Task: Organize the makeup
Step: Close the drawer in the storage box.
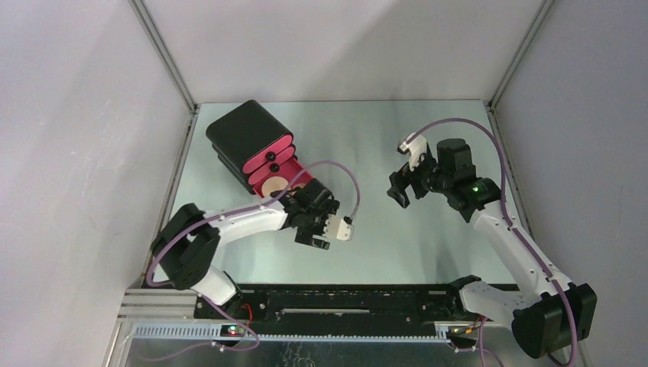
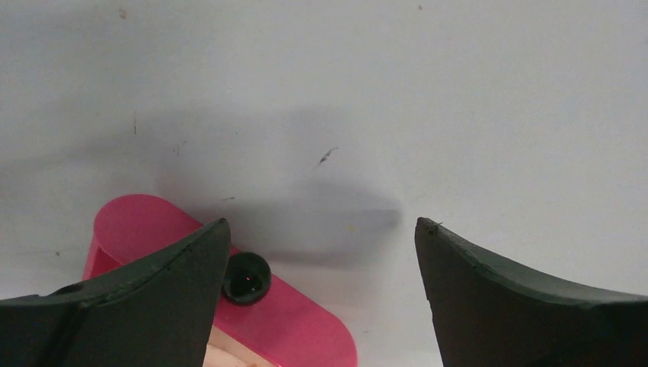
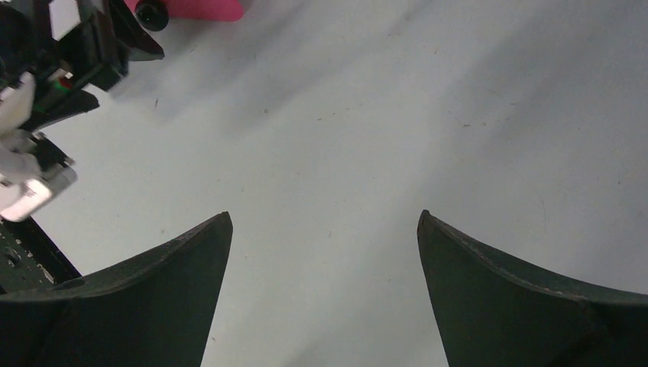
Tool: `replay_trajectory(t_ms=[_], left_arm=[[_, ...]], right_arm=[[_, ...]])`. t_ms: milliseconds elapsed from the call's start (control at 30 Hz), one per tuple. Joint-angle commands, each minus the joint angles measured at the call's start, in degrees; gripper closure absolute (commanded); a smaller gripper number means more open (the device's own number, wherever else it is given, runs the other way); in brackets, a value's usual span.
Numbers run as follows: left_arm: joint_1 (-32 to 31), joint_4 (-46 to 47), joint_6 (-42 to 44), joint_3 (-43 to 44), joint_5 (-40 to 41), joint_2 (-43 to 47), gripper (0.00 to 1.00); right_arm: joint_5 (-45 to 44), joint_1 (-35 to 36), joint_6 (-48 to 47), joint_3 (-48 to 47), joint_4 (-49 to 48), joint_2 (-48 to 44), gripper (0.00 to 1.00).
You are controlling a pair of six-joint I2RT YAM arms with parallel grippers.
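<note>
Room: pale wall panels [image 1: 76, 153] close in the left, back and right.
Counter [image 1: 397, 229]: light, glossy, faintly scuffed.
Cut off: the tan disc [image 1: 272, 186] is partly behind the left arm (only a peach sliver shows in the left wrist view).
Black box [image 1: 244, 130]: back left; the lowest pink drawer [image 1: 294, 177] is pulled out and holds the disc.
Left end effector [image 2: 321, 229]: released, just beside the drawer knob [image 2: 246, 277].
Right end effector [image 3: 325, 222]: released, over bare counter.
</note>
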State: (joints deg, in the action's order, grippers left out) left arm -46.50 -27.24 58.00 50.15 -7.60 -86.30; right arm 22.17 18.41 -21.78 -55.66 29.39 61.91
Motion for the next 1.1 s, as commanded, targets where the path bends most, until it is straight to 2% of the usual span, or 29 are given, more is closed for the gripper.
replay_trajectory(t_ms=[0, 233, 467, 733, 967, 1067], left_arm=[[-1.1, -2.1, 7.9, 5.9, 6.2, -3.9, 0.07], [-1.2, -2.8, 13.9, 8.4, 9.3, -8.5, 0.09], [-1.3, -6.4, 17.4, 12.2, 14.9, -13.5, 0.19], [-0.5, -6.6, 20.0, 12.0, 21.5, -15.5, 0.29], [1.2, -6.2, 20.5, 11.6, 25.9, -15.9, 0.48], [2.4, -6.0, 21.4, 11.5, 26.8, -15.1, 0.51]], right_arm=[[1.1, -0.3, -0.8, 0.0, -1.6, -0.6, 0.0], [1.6, -0.3, -1.2, 0.0, -1.3, -0.2, 0.0], [1.3, -0.3, -1.3, 0.0, -1.1, 0.0, 0.0], [0.9, -0.3, -1.6, 0.0, -1.0, 0.7, 0.0], [0.9, -0.3, -1.8, 0.0, -0.9, 1.1, 0.0], [1.0, -0.3, -1.8, 0.0, -0.9, 1.3, 0.01]])
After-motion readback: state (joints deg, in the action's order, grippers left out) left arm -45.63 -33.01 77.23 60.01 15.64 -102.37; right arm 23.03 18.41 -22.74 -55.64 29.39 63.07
